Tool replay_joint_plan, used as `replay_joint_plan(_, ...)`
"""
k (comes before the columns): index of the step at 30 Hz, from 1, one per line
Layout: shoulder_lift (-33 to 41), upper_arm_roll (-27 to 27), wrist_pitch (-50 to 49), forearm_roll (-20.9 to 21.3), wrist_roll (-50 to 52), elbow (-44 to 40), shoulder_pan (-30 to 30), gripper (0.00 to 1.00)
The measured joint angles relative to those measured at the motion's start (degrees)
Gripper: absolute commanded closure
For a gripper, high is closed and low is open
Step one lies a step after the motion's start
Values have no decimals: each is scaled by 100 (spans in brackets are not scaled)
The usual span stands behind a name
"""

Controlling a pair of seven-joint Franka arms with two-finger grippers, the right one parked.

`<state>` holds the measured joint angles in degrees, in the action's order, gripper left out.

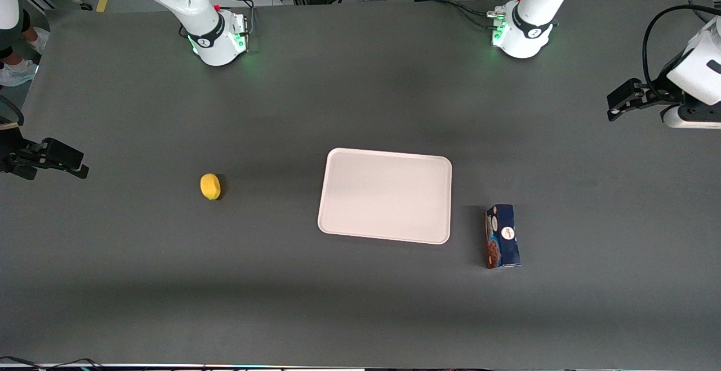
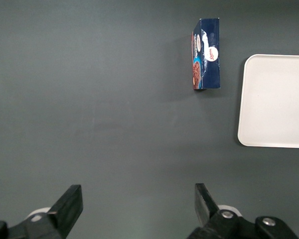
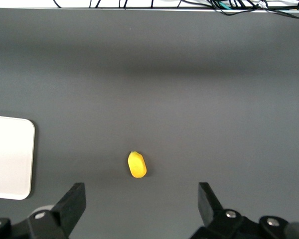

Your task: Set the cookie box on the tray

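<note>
The cookie box (image 1: 502, 236) is a small navy carton lying on the table just beside the tray (image 1: 386, 195), toward the working arm's end. The tray is flat, pale and has nothing on it. My gripper (image 1: 613, 109) hangs above the table at the working arm's end, farther from the front camera than the box and well apart from it. In the left wrist view the gripper (image 2: 138, 191) is open with only bare table between its fingers. That view also takes in the cookie box (image 2: 207, 54) and a corner of the tray (image 2: 276, 99).
A small yellow rounded object (image 1: 210, 186) lies on the table toward the parked arm's end, apart from the tray. The right wrist view shows the yellow object (image 3: 137, 165) and an edge of the tray (image 3: 10, 157). The dark grey table (image 1: 360, 303) stretches wide around everything.
</note>
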<state>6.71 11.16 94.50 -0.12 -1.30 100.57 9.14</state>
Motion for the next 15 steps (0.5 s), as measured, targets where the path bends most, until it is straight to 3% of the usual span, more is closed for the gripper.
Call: replay_joint_plan(15,0,0,29,0,0,0,0,0)
